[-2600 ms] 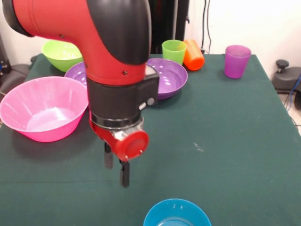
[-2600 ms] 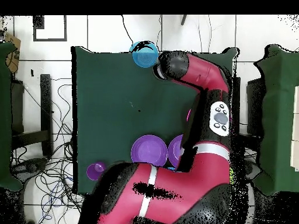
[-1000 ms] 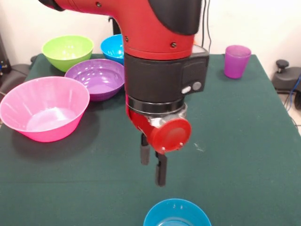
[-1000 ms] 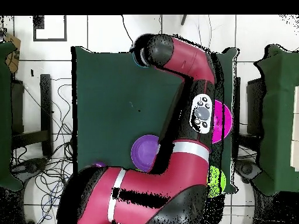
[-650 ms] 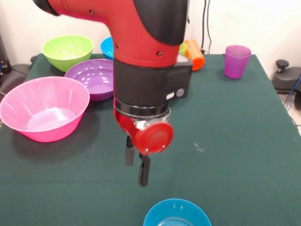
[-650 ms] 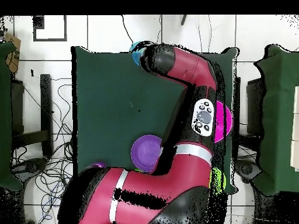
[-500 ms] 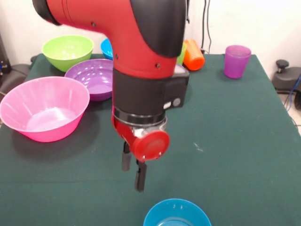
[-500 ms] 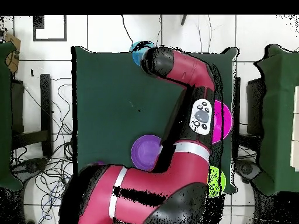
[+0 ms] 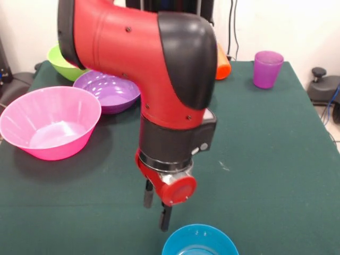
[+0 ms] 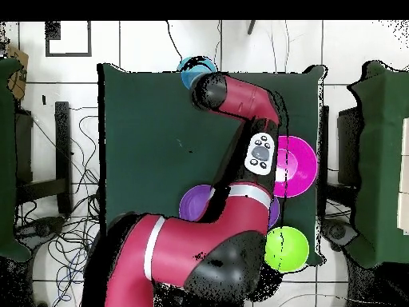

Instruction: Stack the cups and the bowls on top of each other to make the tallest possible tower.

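Note:
My gripper (image 9: 156, 211) hangs open and empty low over the green table, just left of and behind a blue bowl (image 9: 199, 240) at the near edge. That bowl also shows in the overhead view (image 10: 192, 70), where my wrist hides the gripper. A big pink bowl (image 9: 50, 127) (image 10: 299, 164) stands at the left. A purple bowl (image 9: 106, 90) (image 10: 194, 206) is behind it, and a lime green bowl (image 9: 57, 57) (image 10: 286, 248) is partly hidden by my arm. A purple cup (image 9: 267, 69) stands upright at the far right. An orange cup (image 9: 223, 64) peeks out from behind my arm. The green cup is hidden.
The table (image 9: 265, 159) has a dark green cloth. My big red and black arm (image 9: 159, 69) blocks the middle of the far side. Cables and chairs lie on the floor around the table (image 10: 136, 128).
My arm has swung forward and lower. The gripper has come down and nearer to the blue bowl at the near edge, still open. The bowls and cups have not moved.

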Motion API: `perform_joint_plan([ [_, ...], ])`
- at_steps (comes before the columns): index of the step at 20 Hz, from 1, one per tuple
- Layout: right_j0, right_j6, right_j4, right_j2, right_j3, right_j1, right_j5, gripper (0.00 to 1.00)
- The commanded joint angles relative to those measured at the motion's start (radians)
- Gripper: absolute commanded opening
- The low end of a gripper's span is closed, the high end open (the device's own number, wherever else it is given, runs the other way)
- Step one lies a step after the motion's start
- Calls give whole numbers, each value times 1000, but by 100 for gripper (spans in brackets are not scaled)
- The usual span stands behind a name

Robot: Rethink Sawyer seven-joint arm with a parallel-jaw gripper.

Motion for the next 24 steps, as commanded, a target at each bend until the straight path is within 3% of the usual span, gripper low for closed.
perform_joint_plan([
  [1,32,158,25,31,-25,17,63,100],
  [4,26,123,22,34,42,-35,60,100],
  [8,2,25,-1,47,208,-169,70,100],
  [13,-88,-139,-58,90,476,-338,-19,100],
  [15,-115,-170,-75,109,515,-365,-39,100],
  [19,-144,-158,-93,150,484,-327,-83,100],
  [24,-94,-41,-88,124,355,-246,-64,100],
])
